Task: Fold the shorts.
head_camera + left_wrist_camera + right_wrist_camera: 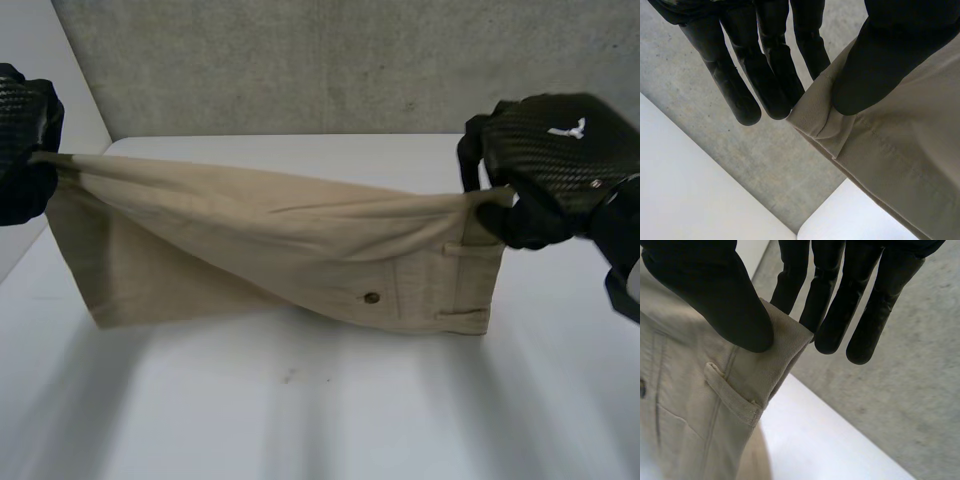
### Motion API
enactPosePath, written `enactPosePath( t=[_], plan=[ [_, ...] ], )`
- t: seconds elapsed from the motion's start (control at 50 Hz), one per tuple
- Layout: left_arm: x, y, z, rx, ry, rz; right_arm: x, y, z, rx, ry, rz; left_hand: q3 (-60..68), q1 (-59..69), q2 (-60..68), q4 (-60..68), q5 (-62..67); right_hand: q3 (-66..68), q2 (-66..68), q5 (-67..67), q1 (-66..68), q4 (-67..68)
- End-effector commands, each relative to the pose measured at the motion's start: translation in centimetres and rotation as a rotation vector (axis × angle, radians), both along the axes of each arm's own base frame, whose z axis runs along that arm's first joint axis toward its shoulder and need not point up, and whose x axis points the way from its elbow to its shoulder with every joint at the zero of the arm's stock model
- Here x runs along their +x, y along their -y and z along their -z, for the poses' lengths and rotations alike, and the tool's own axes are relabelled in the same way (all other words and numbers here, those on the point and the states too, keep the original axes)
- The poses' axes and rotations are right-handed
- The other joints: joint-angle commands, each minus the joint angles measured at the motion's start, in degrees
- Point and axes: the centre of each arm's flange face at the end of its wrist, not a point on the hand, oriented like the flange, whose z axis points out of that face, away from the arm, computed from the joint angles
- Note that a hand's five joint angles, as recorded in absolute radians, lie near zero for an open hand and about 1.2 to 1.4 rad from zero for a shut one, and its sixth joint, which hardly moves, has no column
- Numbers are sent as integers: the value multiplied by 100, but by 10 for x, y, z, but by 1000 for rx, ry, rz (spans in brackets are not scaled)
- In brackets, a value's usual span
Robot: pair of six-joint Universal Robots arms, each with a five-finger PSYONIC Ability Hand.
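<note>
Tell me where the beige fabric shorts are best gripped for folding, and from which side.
Likely the two top corners, each from its outer end: the beige shorts hang stretched between them. The right hand pinches the waistband corner by a belt loop; the left hand, the hem corner.

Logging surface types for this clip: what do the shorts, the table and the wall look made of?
Shorts: beige woven cloth, likely cotton twill, matte; fine diagonal ribbing shows near the belt loop. Table: smooth white top, soft sheen, perhaps laminate. Wall: grey, speckled, rough; looks like bare concrete.
</note>
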Motion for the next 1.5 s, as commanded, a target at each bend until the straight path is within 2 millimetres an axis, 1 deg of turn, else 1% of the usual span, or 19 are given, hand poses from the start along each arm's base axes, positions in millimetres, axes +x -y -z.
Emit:
enactPosePath(
  t=[0.02,0.08,0.12,0.18,0.26,0.38,0.44,0.5,0.62,0.78,0.92,1.08,1.18,1.26,1.3,1.36,1.42,1.46,1.5],
  plan=[
    [-3,-13,3,62,-59,45,-7,14,3,-44,-71,41,1170,1522,1141,1141,1476,1256,1244,1395,2509,1175],
    [-7,-7,15,118,-61,71,-10,22,17,-14,-130,57,1170,1522,1141,1141,1476,1256,1244,1395,2509,1175],
    [-10,-2,23,158,-54,88,-10,34,43,51,-218,56,1170,1522,1141,1141,1476,1256,1244,1395,2509,1175],
    [-17,9,45,255,-42,115,-8,44,76,121,-328,38,1170,1522,1141,1141,1476,1256,1244,1395,2509,1175],
    [-27,23,79,398,-13,135,-5,48,100,187,-384,17,1170,1522,1141,1141,1476,1256,1244,1395,2509,1175],
    [-47,40,126,571,38,169,-1,57,127,341,-320,25,1170,1522,1141,1141,1476,1256,1244,1395,2509,1175],
    [-54,42,133,597,49,190,1,62,135,426,-242,57,1170,1522,1141,1141,1476,695,683,835,1949,615],
    [-57,42,137,606,54,198,2,65,135,470,-178,72,1170,1522,1141,1141,1476,-1307,-1319,-1167,-53,-1387],
    [-57,42,135,595,58,188,0,60,128,590,-145,37,1170,1522,1141,1141,1476,-3766,-3778,-3626,-2512,-3846],
    [-55,45,135,581,60,161,-5,54,122,707,-126,9,1170,1522,1141,1141,1476,-4541,-4553,-4401,-3288,-4622],
    [-55,48,137,577,65,156,0,59,138,776,-146,9,1170,1522,1141,1141,1476,-4777,-4789,-4637,-3524,-4858],
    [-56,51,141,570,66,155,-1,61,126,819,-128,21,1170,1522,1141,1141,1476,-4542,-4554,-4402,-3288,-4622],
    [-57,54,143,575,67,155,-1,57,132,843,-143,19,1170,1522,1141,1141,1476,-4224,-4235,-4084,-2970,-4304],
    [-58,56,148,588,70,154,2,61,142,833,-154,14,1170,1522,1141,1141,1476,372,361,512,1626,292],
    [-59,61,152,593,73,154,6,74,142,744,-140,2,1170,1522,1141,1141,1476,1255,1244,1395,2509,1175],
    [-62,70,153,580,73,152,12,100,123,539,-133,-1,1170,1522,1141,1141,1476,1256,1244,1395,2509,1175],
    [-68,95,143,497,69,136,16,124,98,322,-149,26,1170,1522,1141,1141,1476,1256,1244,1395,2509,1175],
    [-73,119,116,364,46,99,20,135,82,214,-148,49,1170,1522,1141,1141,1476,1256,1244,1395,2509,1175],
    [-75,133,91,252,12,65,34,145,50,25,-127,64,1170,1522,1141,1141,1476,1256,1244,1395,2509,1175]
  ],
)
